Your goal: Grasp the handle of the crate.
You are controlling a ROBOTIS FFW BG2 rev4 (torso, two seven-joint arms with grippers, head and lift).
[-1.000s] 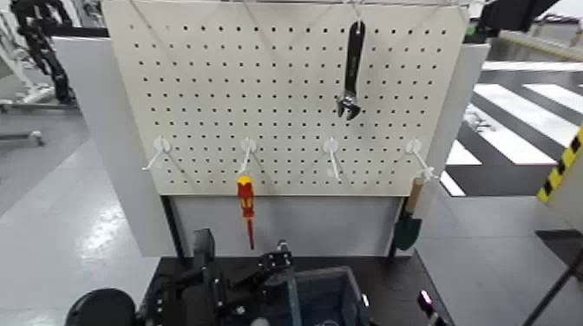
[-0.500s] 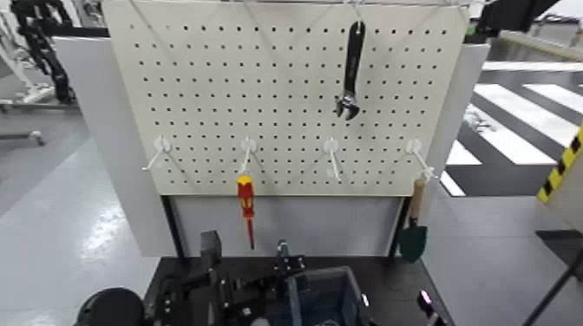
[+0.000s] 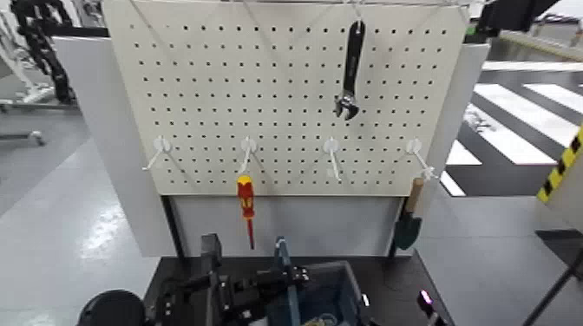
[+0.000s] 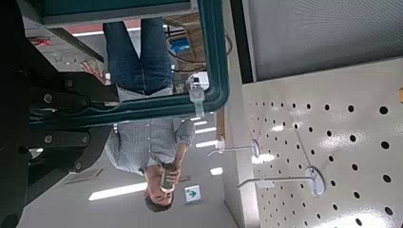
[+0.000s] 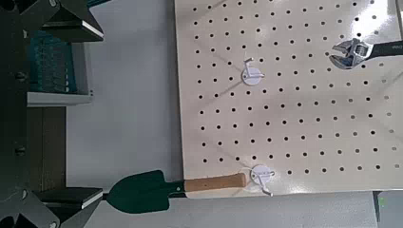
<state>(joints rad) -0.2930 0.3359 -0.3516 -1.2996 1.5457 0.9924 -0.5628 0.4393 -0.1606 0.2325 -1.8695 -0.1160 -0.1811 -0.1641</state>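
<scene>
The blue-grey crate (image 3: 325, 293) sits at the near edge of the dark table in the head view. Its thin handle (image 3: 282, 260) stands upright across the middle. My left gripper (image 3: 288, 277) reaches in from the left and is shut on the handle partway up the bar. In the left wrist view the handle (image 4: 217, 57) runs as a teal bar from between my dark fingers (image 4: 67, 93) and bends round a corner. My right gripper (image 5: 43, 114) is open and empty, parked to the right facing the pegboard; only a bit of that arm (image 3: 425, 305) shows in the head view.
A pegboard (image 3: 286, 95) stands close behind the crate with a black wrench (image 3: 351, 69), a red-and-yellow screwdriver (image 3: 246, 208) and white hooks. A green trowel (image 3: 408, 227) hangs at its right edge. A person (image 4: 143, 142) shows in the left wrist view.
The handle still stands upright over the crate, and my left gripper has moved a little right and shut on it. The right arm has not moved.
</scene>
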